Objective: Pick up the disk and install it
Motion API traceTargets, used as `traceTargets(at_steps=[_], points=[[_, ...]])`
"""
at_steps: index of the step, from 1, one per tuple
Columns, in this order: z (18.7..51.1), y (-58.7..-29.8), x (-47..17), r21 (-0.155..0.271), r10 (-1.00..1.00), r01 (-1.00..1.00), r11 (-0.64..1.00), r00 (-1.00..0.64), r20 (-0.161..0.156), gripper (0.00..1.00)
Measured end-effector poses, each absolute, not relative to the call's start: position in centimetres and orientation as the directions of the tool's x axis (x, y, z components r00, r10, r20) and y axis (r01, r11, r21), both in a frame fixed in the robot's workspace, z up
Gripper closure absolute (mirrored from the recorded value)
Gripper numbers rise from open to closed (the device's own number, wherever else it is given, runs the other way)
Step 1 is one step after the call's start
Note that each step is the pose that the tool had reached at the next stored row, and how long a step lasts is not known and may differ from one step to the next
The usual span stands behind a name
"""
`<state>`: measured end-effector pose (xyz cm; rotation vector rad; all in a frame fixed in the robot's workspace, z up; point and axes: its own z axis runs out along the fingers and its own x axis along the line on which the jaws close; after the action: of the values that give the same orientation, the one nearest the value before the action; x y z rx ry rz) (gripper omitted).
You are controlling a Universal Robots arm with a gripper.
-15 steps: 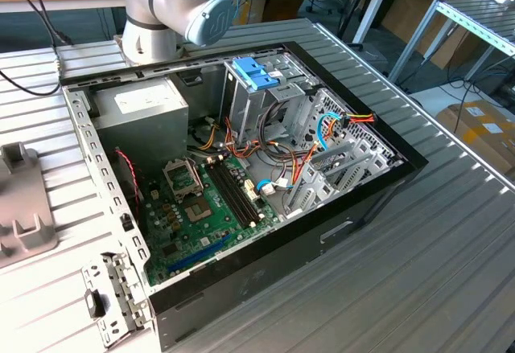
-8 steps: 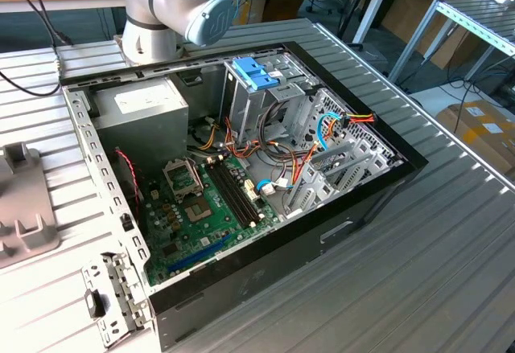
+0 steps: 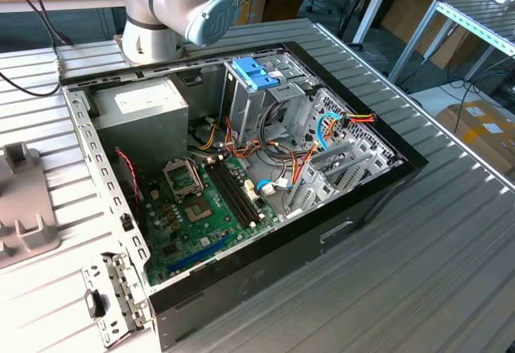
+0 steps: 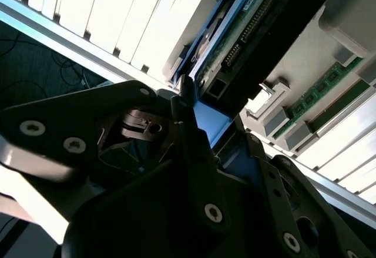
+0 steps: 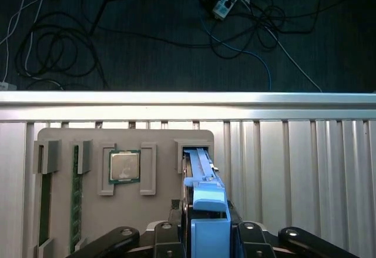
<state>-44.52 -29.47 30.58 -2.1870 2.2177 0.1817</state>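
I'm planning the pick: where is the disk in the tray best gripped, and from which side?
Probably its upper edge, pinched across the two broad faces, coming straight down from above. The disk stands on edge in a slot of the tray, so only that edge is free.

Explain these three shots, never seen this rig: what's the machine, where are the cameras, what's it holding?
The machine is a robot arm standing on a ribbed metal table. The exterior view comes from a camera off the arm; it shows an open computer case lying on the table. Both wrist views come from cameras riding on the arm. The first wrist view looks at a grey tray holding a processor chip, two memory sticks and the disk, which stands on edge in its light-blue bracket. The gripper clamps that bracket between its fingers. The second wrist view shows the disk's circuit-board side.
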Motion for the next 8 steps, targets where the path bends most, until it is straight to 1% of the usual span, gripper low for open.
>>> traceTargets(at_steps=[2, 3, 8], points=[[30.58, -29.47, -44.53, 0.068, -0.995, -0.998, 0.011, -0.017, -0.097, 0.62], [30.59, -29.47, -44.54, 0.068, -0.995, -0.998, 0.011, -0.017, -0.097, 0.55], [30.73, -29.47, -44.56, 0.068, -0.995, -0.998, 0.011, -0.017, -0.097, 0.55]])
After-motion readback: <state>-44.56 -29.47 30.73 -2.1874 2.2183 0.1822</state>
